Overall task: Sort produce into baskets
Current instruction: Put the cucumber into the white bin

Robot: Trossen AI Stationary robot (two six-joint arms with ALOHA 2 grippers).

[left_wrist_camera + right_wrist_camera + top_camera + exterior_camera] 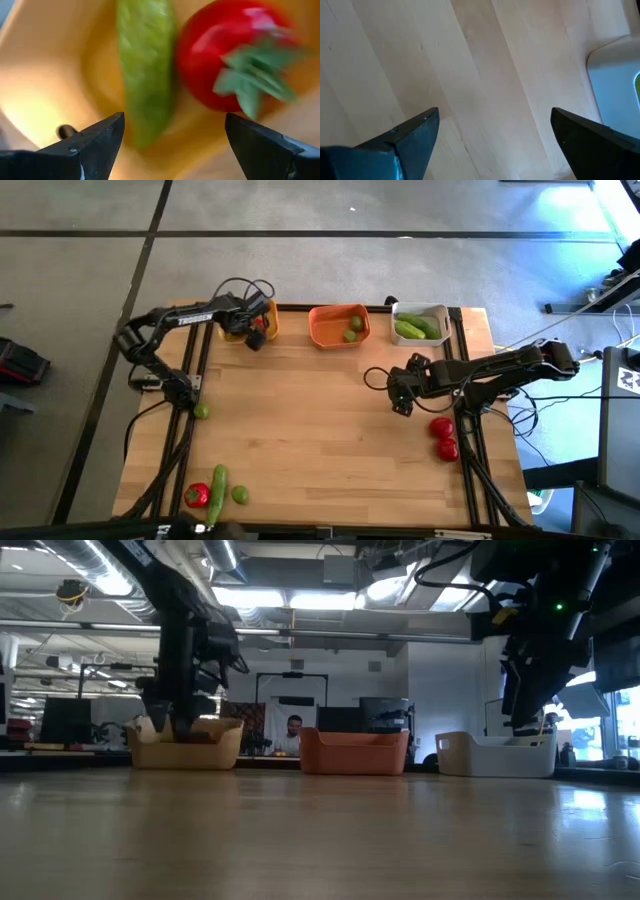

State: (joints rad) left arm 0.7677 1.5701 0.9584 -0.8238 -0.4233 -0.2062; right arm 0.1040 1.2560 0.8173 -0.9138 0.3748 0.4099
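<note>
Left gripper (255, 330) hangs over the far-left yellow basket (238, 333), jaws released above a tomato (225, 55); right gripper (402, 395) hovers, jaws released.

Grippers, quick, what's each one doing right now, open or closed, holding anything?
Left gripper: open, empty, over the yellow basket.
Right gripper: open, empty, above bare table.

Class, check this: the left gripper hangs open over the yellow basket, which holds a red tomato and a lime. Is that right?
Not quite. The left gripper does hang open over the yellow basket, and a red tomato lies in it, but the green piece beside it is a long cucumber, not a lime. The left wrist view shows this.
</note>
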